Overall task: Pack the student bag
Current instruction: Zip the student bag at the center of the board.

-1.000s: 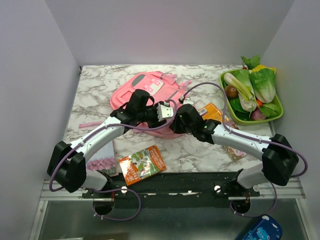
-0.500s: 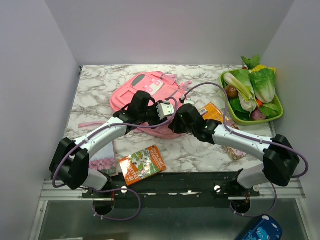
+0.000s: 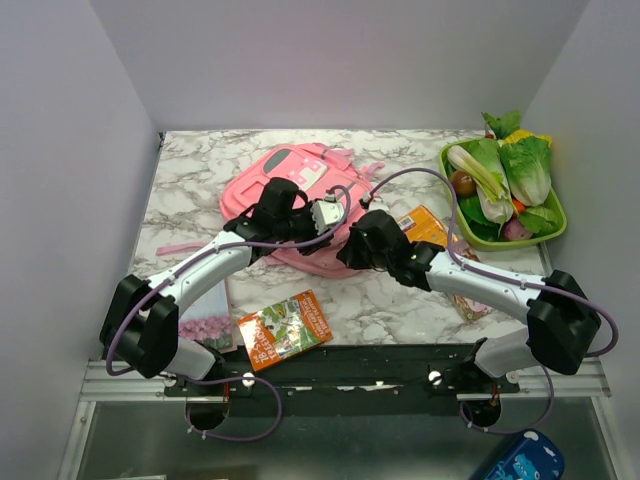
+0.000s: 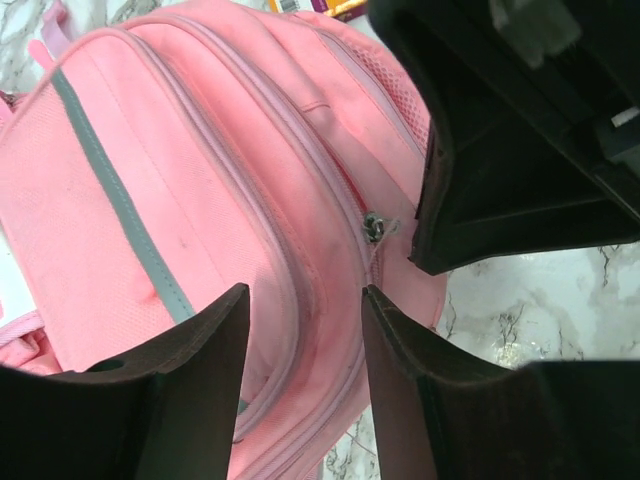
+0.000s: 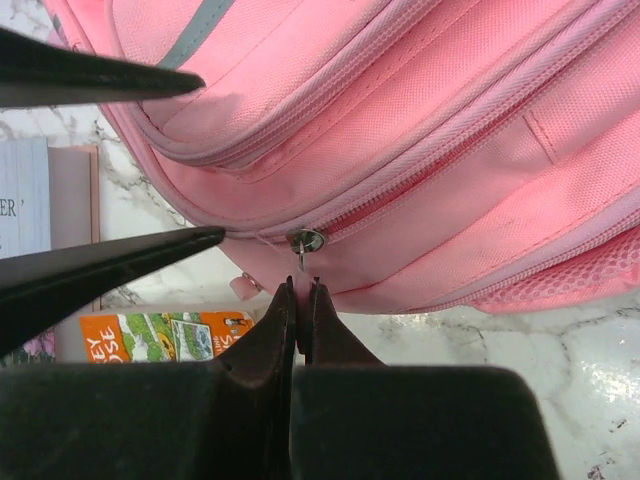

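The student bag (image 3: 298,178), a big pink backpack with a grey-green stripe, lies at the table's middle back. My right gripper (image 3: 344,251) is at its near edge. In the right wrist view it (image 5: 303,292) is shut on the pink zip pull hanging from a metal slider (image 5: 305,240) on the bag (image 5: 400,120). My left gripper (image 3: 333,234) hovers open just above the same edge. In the left wrist view its fingertips (image 4: 304,292) straddle the bag's (image 4: 200,180) zip seam, holding nothing, with the slider (image 4: 375,228) just beyond them.
A green tray (image 3: 553,232) of vegetables stands at the back right. An orange book (image 3: 424,222) lies by the right arm, an orange booklet (image 3: 285,328) at the front, and a flowered book (image 3: 205,320) at the front left. The bag's strap (image 3: 180,248) trails left.
My left gripper has shifted a little back and left over the bag's near edge. My right gripper has edged slightly with the zip pull still pinched.
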`<move>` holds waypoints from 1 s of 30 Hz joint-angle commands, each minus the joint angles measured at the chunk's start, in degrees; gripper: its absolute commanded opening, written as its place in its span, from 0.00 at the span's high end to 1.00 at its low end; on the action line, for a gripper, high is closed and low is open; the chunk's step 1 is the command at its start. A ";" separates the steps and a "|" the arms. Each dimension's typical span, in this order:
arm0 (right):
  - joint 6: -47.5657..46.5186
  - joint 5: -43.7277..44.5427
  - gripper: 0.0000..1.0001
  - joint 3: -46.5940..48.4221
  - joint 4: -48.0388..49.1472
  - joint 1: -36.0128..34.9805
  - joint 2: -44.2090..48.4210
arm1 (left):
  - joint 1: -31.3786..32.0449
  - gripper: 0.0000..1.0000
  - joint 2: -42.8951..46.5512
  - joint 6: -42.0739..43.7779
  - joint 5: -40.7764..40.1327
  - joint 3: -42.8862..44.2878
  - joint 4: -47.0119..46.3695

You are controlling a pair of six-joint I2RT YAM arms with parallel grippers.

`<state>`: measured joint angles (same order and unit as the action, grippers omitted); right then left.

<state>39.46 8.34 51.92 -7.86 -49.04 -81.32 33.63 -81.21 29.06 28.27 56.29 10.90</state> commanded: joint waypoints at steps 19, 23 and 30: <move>1.32 -3.68 1.00 -0.42 4.25 -0.18 1.86 | -1.46 0.53 -2.46 -1.90 -5.15 -1.89 -5.79; 1.50 -2.98 1.00 -0.59 4.08 -0.27 2.04 | -1.20 0.63 -3.08 -1.91 -5.16 -2.59 -5.10; -1.32 1.42 0.99 0.46 1.53 0.87 1.17 | -0.93 0.96 0.34 1.61 -4.02 -3.64 -0.01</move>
<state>39.92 7.66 51.35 -6.98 -48.99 -81.32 33.08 -83.20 27.92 25.87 54.28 7.20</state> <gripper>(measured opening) 0.027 0.117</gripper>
